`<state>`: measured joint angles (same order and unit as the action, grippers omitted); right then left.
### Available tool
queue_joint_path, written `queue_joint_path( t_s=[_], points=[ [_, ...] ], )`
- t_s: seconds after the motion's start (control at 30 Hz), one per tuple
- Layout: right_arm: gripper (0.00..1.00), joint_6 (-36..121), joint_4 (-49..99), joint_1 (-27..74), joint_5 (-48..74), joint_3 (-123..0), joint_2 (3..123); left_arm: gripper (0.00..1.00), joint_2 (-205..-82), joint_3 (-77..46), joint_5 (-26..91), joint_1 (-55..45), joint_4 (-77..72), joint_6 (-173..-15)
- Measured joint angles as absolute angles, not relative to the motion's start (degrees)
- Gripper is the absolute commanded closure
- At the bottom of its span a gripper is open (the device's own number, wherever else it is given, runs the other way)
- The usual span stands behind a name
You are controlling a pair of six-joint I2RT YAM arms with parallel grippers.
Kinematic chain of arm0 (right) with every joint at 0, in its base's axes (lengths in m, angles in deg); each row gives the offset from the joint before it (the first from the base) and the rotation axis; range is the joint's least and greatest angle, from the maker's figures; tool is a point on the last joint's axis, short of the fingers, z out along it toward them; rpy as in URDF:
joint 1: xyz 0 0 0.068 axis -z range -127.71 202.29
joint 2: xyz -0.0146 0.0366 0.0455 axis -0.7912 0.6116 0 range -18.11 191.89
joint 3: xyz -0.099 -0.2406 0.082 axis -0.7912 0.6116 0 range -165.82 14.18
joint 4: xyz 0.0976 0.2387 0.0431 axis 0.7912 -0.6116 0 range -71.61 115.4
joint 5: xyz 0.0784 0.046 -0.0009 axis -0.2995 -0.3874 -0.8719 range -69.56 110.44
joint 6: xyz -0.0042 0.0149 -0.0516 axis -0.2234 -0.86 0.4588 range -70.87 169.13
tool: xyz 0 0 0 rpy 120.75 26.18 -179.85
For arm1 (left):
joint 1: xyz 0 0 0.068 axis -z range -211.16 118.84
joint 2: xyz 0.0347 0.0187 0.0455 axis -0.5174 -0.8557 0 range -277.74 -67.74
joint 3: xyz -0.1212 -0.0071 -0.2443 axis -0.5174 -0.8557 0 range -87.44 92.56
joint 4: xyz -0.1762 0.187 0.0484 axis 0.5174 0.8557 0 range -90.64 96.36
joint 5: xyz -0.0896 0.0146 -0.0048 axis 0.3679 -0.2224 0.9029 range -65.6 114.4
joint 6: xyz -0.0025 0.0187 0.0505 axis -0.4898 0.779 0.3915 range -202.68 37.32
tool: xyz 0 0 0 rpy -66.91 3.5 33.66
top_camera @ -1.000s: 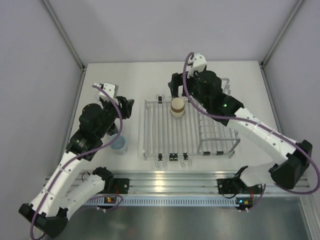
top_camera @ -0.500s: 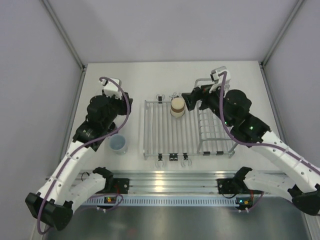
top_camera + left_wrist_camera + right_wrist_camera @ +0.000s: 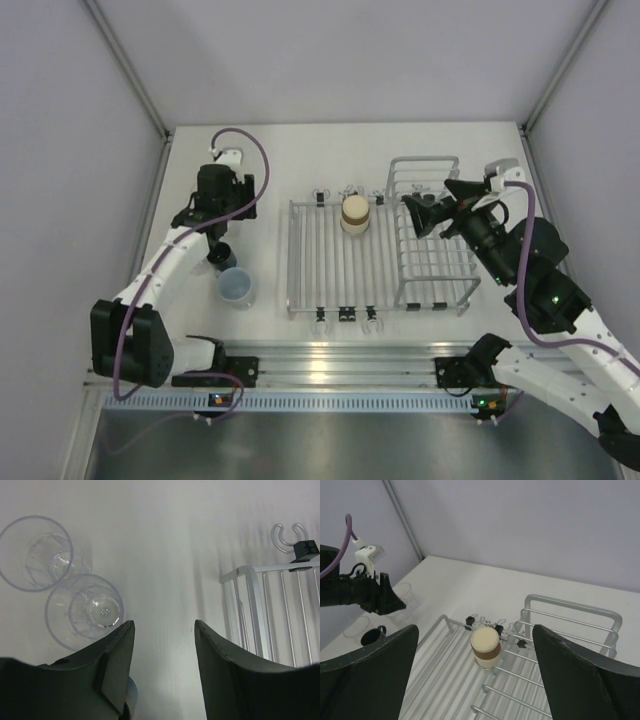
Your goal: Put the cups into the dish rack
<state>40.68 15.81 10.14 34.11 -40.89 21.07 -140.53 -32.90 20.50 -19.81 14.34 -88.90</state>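
Tan-and-brown cup (image 3: pixel 354 214) stands on the flat bars of the dish rack (image 3: pixel 325 270), at their far end, just short of the clips on the far rail. The right jaws hang to its right, above the taller basket section (image 3: pixel 440 270). They are spread wide with nothing between them. From the right wrist the cup shows in the gap, but well apart from both fingers.

The other cups sit left of the rack on the white surface (image 3: pixel 270 160). A pale blue cup (image 3: pixel 237 287) is near the rack's left rail, and a dark mug (image 3: pixel 369 638) is just far-left of it. Two see-through cups (image 3: pixel 84 611) stand side by side.

The left jaws slant down beside these, partly open over bare surface and holding nothing. One see-through cup lies just past a fingertip, outside the gap. Something bluish peeks from under that finger; I cannot tell which cup it is.
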Motion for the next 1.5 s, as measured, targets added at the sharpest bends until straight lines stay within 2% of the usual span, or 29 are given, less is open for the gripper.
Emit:
queue_joint_path(
  t_s=[0.3, 0.9, 1.1, 1.27, 1.47, 1.5],
  points=[
    [0.02, 41.62, 14.46, 10.47, 34.55, -38.33, 18.38, 0.44, -149.08, -28.92, 20.41, -22.45, 14.54, -89.6],
    [0.02, 41.03, 14.72, 10.69, 35.36, -36.71, 18.06, 0.46, -156.12, -27.78, 15.97, -25.9, 16.39, -90.12],
    [0.02, 40.46, 15.09, 10.86, 35.36, -35.81, 18.16, 0.61, -157.39, -27.46, 16.0, -25.97, 17.95, -90.58],
    [0.02, 39.96, 15.11, 10.95, 35.34, -35.66, 18.65, 0.79, -158.04, -26.19, 16.26, -25.99, 18.78, -90.95],
    [0.02, 39.87, 15.13, 10.95, 35.34, -35.66, 19.08, 0.88, -158.41, -25.64, 17.31, -26.01, 19.37, -91.19],
    [0.02, 39.83, 15.11, 10.95, 35.34, -35.66, 19.08, 0.93, -158.41, -25.6, 17.42, -26.04, 19.59, -91.19]
  ],
)
